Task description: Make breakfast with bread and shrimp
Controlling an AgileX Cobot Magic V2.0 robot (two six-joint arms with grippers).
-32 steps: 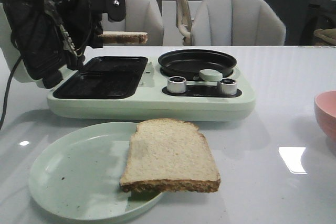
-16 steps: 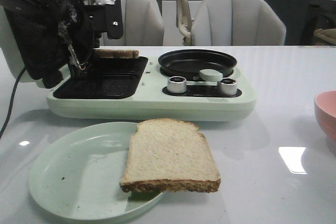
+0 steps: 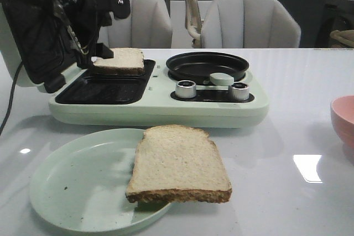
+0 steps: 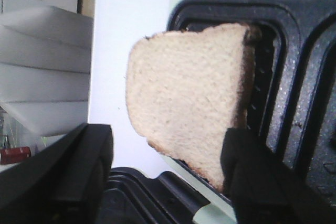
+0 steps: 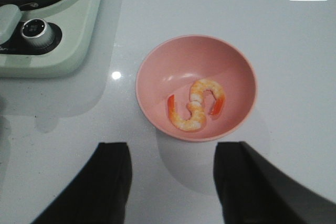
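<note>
One slice of bread (image 3: 118, 59) leans tilted on the far rim of the black sandwich tray (image 3: 105, 88); it also fills the left wrist view as a pale slice (image 4: 189, 93). My left gripper (image 4: 168, 148) is open, its fingers wide apart, and one finger (image 4: 247, 171) sits against the slice's edge. A second slice of bread (image 3: 180, 164) lies on the pale green plate (image 3: 72, 186), overhanging its rim. Shrimp (image 5: 199, 106) lie in a pink bowl (image 5: 157, 66). My right gripper (image 5: 173, 174) hangs open over bare table just short of that bowl.
The pale green breakfast maker (image 3: 155, 109) has its lid (image 3: 33, 31) raised at the left, a round black pan (image 3: 207, 63) and two silver knobs (image 3: 186, 89). The pink bowl (image 3: 344, 120) shows at the right edge. Grey chairs stand behind the table.
The left arm has come down and to the left with the slice. The slice, level in the air a second ago, now rests tilted on the tray's far rim.
</note>
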